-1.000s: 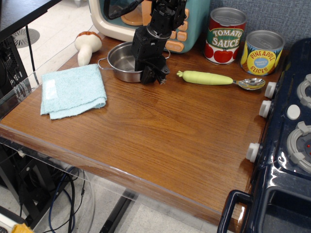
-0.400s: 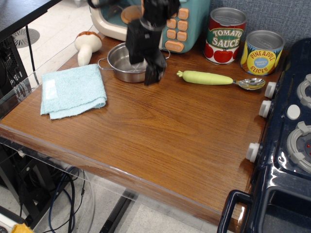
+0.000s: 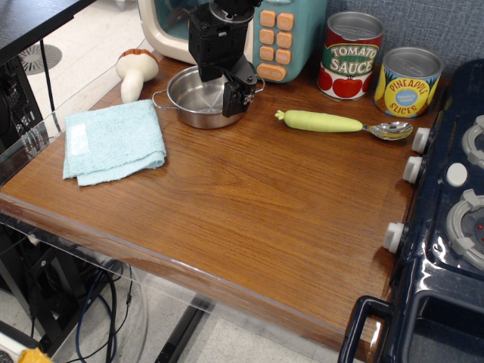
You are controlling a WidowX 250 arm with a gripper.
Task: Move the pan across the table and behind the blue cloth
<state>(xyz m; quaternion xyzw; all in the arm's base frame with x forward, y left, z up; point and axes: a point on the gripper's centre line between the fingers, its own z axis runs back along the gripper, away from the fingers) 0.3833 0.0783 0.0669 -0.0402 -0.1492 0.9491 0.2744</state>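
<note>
Wood-grain table (image 3: 249,204), shiny round pan (image 3: 195,98)

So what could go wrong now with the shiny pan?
The pincer hangs right over the pan's right rim, so lifting away carelessly could bump it and knock it out of its spot behind the blue cloth. A shove backward might also push it into the toy mushroom or the toy microwave close behind.

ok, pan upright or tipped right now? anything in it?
Upright and empty: the pan sits flat on the table, its bare steel inside showing. The gripper hangs over its right rim.
</note>
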